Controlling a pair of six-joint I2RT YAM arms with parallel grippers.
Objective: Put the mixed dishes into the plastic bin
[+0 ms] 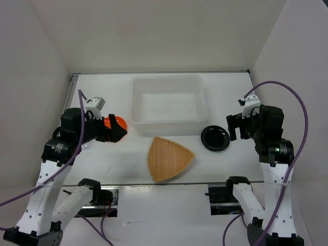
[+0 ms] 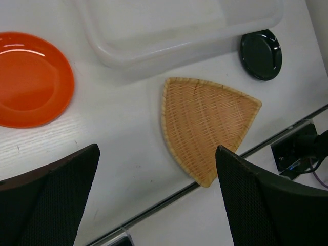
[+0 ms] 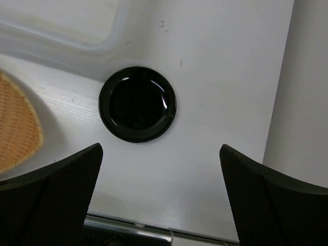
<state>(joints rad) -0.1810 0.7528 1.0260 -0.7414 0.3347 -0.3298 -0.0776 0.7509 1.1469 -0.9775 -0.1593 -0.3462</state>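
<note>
Black plate (image 3: 137,104) lies ahead of right tool (image 3: 160,149), apart; jaws spread wide.

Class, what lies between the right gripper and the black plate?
Nothing but bare table; the right wrist view shows it, right gripper open near the black plate.

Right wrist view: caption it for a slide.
Open right gripper hovers above the black plate beside the plastic bin.
</note>
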